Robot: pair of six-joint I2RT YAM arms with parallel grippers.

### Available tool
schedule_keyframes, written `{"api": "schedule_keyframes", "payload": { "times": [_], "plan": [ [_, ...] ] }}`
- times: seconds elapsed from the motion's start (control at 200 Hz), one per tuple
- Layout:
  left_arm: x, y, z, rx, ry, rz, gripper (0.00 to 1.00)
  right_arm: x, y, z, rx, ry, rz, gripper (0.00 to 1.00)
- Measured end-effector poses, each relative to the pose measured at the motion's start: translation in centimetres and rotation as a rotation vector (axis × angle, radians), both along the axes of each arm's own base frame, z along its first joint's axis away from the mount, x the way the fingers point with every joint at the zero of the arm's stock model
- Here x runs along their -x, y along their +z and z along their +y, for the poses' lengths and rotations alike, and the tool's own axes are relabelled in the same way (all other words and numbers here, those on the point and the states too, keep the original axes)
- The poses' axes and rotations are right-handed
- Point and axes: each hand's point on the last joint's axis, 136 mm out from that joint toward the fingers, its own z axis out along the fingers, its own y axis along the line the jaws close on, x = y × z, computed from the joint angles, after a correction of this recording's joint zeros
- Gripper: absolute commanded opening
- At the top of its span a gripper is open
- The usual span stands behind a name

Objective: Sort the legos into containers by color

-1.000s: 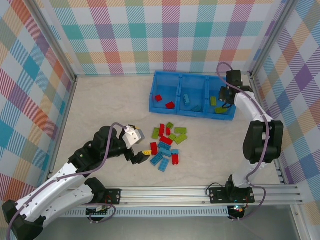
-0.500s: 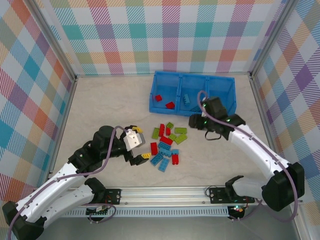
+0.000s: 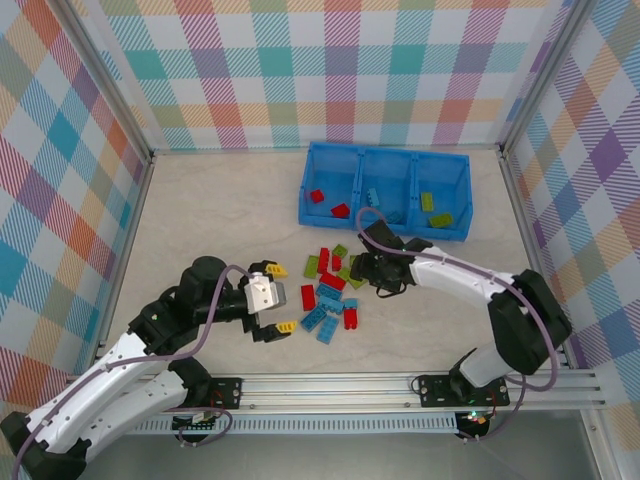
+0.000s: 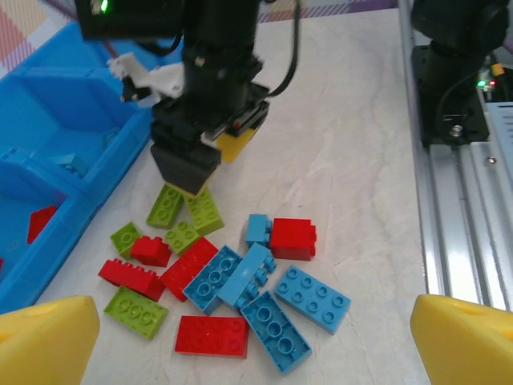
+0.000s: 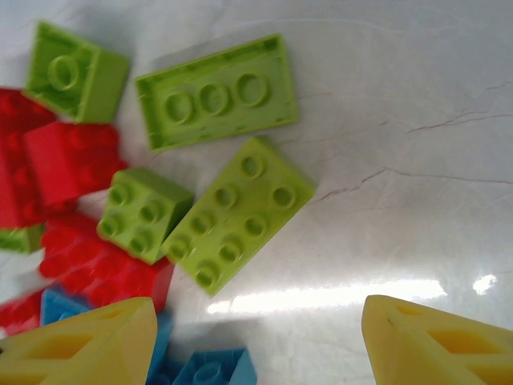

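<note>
Position change: a second ago the right gripper (image 3: 378, 272) was over the right-hand compartment of the bright blue plastic bin tray (image 3: 430, 232). You now have it low at the far edge of the loose pile of small red, light blue and lime green studded plastic bricks (image 3: 333, 287) on the pale marbled tabletop (image 3: 200, 210). Its jaws have parted on the way back. In the right wrist view they stand released, with nothing between them.

Bin contents now:
- left compartment: two red bricks (image 3: 316, 196)
- middle compartment: light blue bricks (image 3: 373, 196)
- right compartment: two lime green bricks (image 3: 427, 201)

Reading: one green drop-off looks finished and the next pick is starting. Most of the pile is not yet sorted.

Likely target: the long lime green eight-stud brick (image 5: 240, 212), which lies flat just ahead of the fingertips. It touches a small green four-stud brick (image 5: 144, 212), and red bricks crowd in beside that one. Line up across the long brick's short sides, or you risk dragging its neighbour along.

Left gripper (image 3: 280, 298): it has shifted only slightly and sits at the near-left side of the pile. Its jaws are spread wide and empty, with the bricks lying beyond its fingertips in the left wrist view.
</note>
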Motion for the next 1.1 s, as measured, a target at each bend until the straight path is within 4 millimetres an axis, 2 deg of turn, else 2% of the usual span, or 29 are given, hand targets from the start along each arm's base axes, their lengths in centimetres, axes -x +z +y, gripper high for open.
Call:
{"api": "schedule_keyframes", "payload": {
  "times": [0.115,0.315,0.46,0.52,0.605,0.72,0.88,0.97,1.045,1.1],
  "plan": [
    [0.4,-0.3,0.0,-0.006,-0.022,0.007,1.00,-0.8,-1.1,0.0,0.030,-0.068,0.015,0.69],
    [0.5,-0.7,-0.1,-0.013,-0.032,0.012,1.00,-1.6,-1.9,0.3,0.019,-0.132,0.011,0.69],
    [0.5,-0.7,-0.1,-0.013,-0.032,0.012,1.00,-2.0,-3.1,0.5,0.034,-0.146,0.031,0.64],
    [0.6,-0.7,-0.1,-0.014,-0.032,0.013,1.00,-2.2,-3.4,0.8,0.036,-0.149,0.035,0.60],
    [0.5,-0.7,-0.1,-0.013,-0.032,0.012,1.00,-2.1,-4.0,0.9,0.047,-0.158,0.048,0.47],
    [0.5,-0.7,-0.1,-0.014,-0.032,0.013,1.00,-1.7,-4.3,0.4,0.079,-0.160,0.049,0.36],
    [0.6,-1.0,-0.1,-0.017,-0.033,0.017,1.00,-1.2,-4.0,-0.7,0.115,-0.164,0.024,0.22],
    [0.6,-1.0,-0.1,-0.017,-0.040,0.020,1.00,-0.6,-3.5,-2.0,0.144,-0.173,0.003,0.20],
    [0.7,-1.1,-0.2,-0.017,-0.044,0.024,1.00,-0.1,-2.0,-3.1,0.149,-0.177,-0.039,0.20],
    [0.7,-1.0,-0.2,-0.015,-0.047,0.024,1.00,-0.3,0.0,-3.9,0.145,-0.174,-0.103,0.20]
  ]
}}
